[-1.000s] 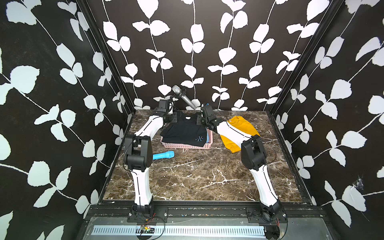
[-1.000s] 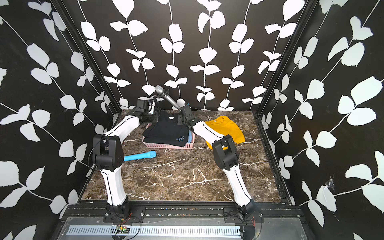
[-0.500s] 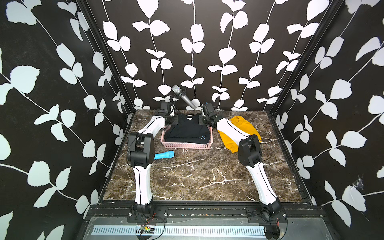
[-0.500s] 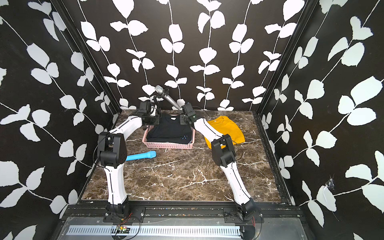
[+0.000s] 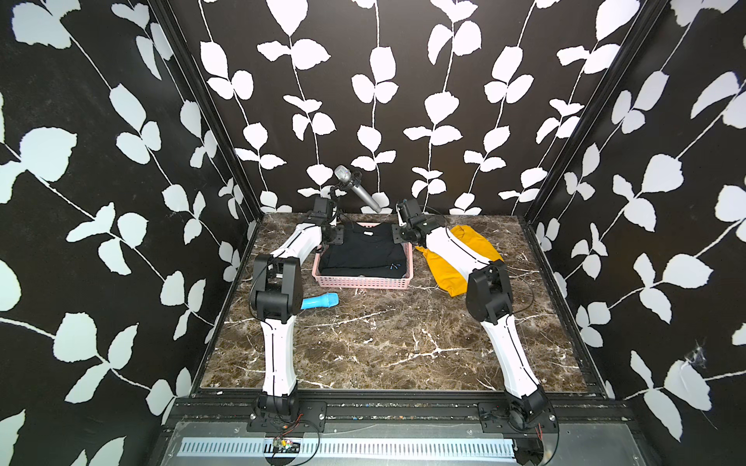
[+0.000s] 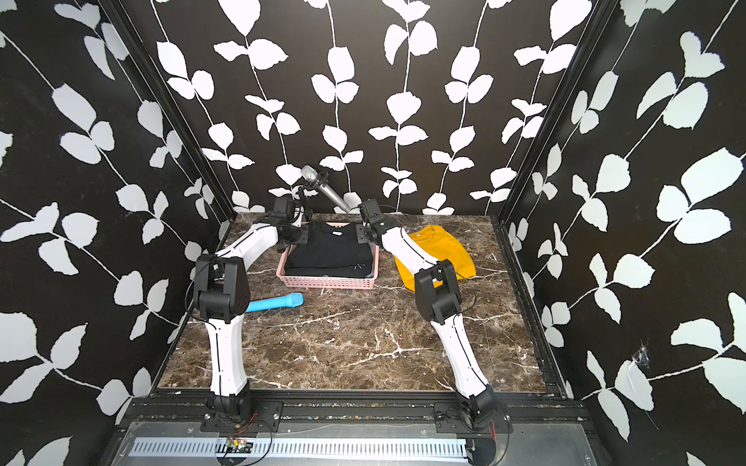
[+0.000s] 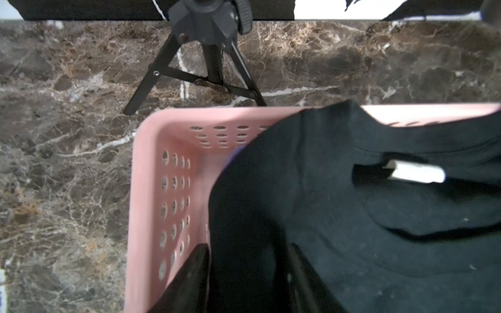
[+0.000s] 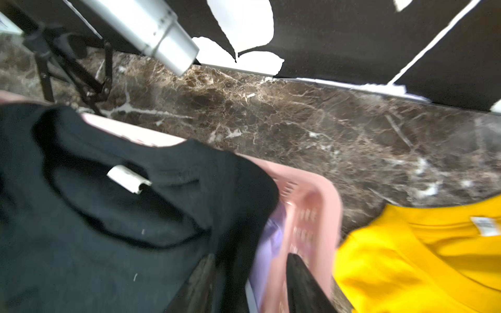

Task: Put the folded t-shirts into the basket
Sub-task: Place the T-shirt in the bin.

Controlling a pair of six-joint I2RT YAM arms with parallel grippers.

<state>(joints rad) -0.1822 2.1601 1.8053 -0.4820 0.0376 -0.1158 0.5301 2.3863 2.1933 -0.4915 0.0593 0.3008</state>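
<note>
The black t-shirt (image 5: 365,250) (image 6: 331,252) lies flat in the pink basket (image 5: 363,282) (image 6: 327,280), on top of a lilac t-shirt (image 8: 268,244) whose edge peeks out. My left gripper (image 7: 246,271) (image 5: 337,234) is open at the basket's far left corner, its fingers standing either side of the black shirt's edge (image 7: 352,230). At the far right corner my right gripper (image 8: 250,276) (image 5: 399,234) is open too, straddling the shirt edge (image 8: 95,244) and the basket wall (image 8: 311,211). A mustard-yellow t-shirt (image 5: 480,246) (image 6: 440,246) (image 8: 420,257) lies on the table right of the basket.
A silver microphone on a black tripod (image 5: 357,187) (image 6: 325,187) stands just behind the basket, near both wrists. A blue cylinder (image 5: 321,300) (image 6: 278,302) lies on the marble in front of the basket's left end. Patterned walls close in the back and sides.
Both grippers carried the black shirt back and down into the basket, then opened from shut. The shirt now rests flat there.
</note>
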